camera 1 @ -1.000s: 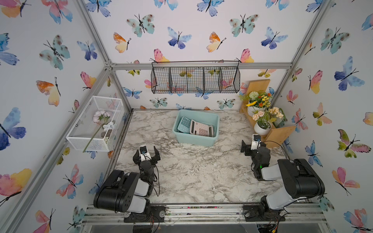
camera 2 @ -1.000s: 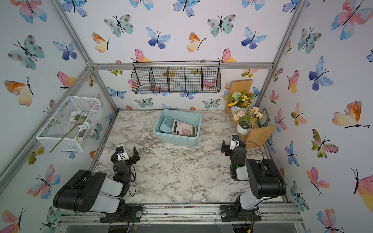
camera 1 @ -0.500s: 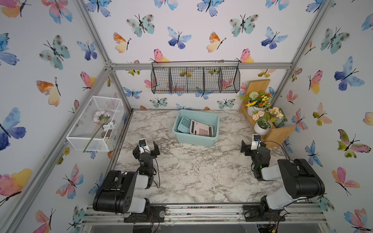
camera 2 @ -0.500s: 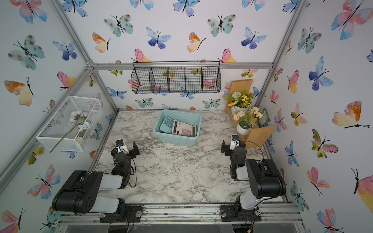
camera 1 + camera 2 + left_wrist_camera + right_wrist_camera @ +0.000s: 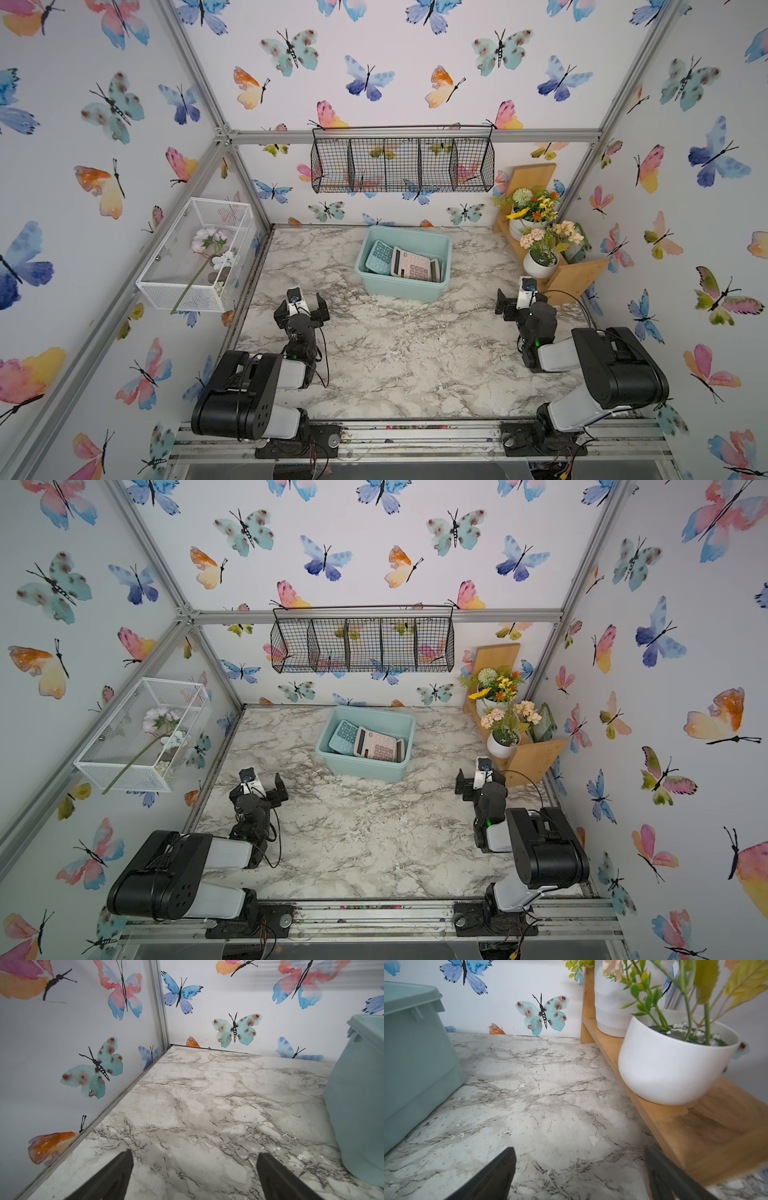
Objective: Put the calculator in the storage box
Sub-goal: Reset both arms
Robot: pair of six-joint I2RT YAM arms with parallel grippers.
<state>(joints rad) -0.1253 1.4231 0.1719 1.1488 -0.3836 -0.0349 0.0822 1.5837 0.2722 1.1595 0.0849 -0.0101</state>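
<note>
The light teal storage box [image 5: 399,287] stands on the marble table at the back middle, seen in both top views [image 5: 360,767]. Inside it a teal calculator [image 5: 379,257] and a pink calculator [image 5: 411,264] lean side by side. My left gripper [image 5: 300,306] hovers above the table at the front left, open and empty, with the box's wall [image 5: 361,1095] off to one side. My right gripper [image 5: 521,301] sits at the front right, open with nothing between its fingers [image 5: 500,1172], and the box [image 5: 415,1059] is beside it. Both stand apart from the box.
A wooden shelf [image 5: 577,274] with white flower pots [image 5: 675,1064] stands close beside my right gripper. A black wire basket [image 5: 403,166] hangs on the back wall. A white mesh basket [image 5: 195,253] holding a flower is fixed to the left wall.
My left gripper has drawn slightly toward the back of the table and its arm has settled. The right arm and the box have not moved.
</note>
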